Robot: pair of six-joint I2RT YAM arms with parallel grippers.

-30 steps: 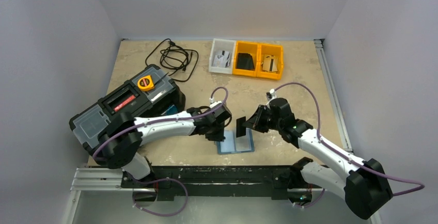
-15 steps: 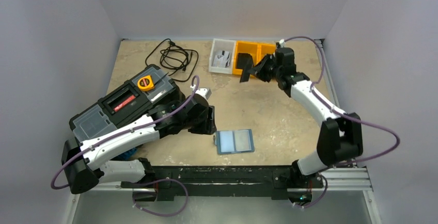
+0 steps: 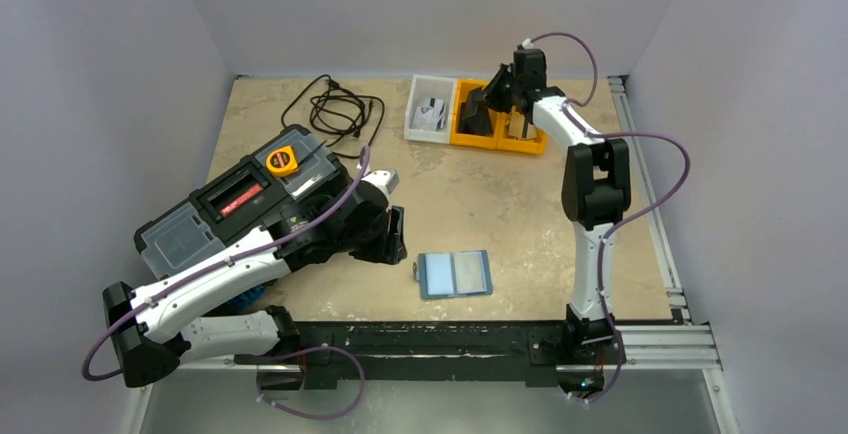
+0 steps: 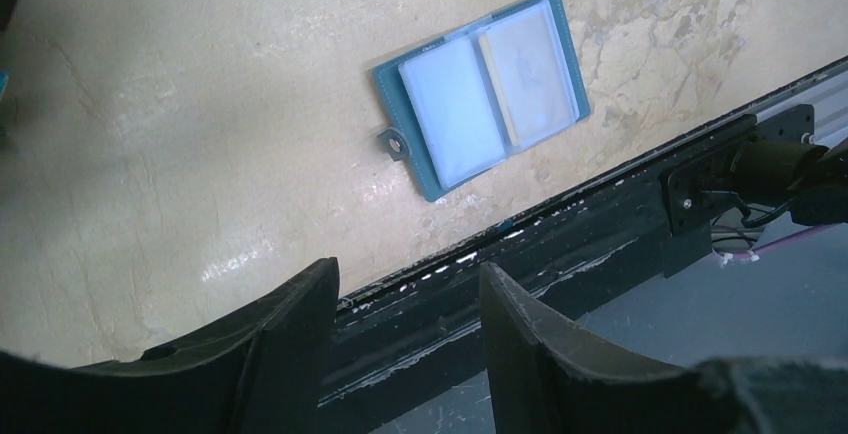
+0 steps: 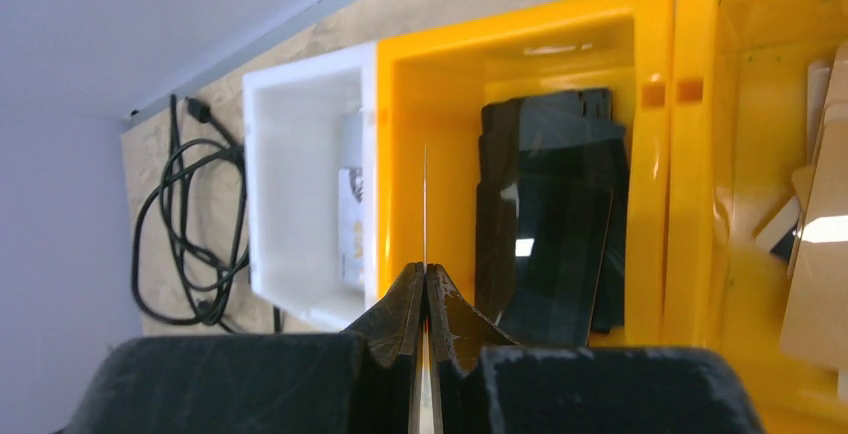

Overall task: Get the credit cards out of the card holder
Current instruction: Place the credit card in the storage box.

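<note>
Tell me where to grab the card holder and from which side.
Probably the small tab sticking out of the card holder's left edge, coming down from the left gripper's side. The holder lies open and flat on the table, so that tab is its only protruding part.

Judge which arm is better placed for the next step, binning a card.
Right. The right gripper is shut on a card, edge-on above the middle yellow bin holding black cards. The left gripper is open and empty, near the card holder.
</note>
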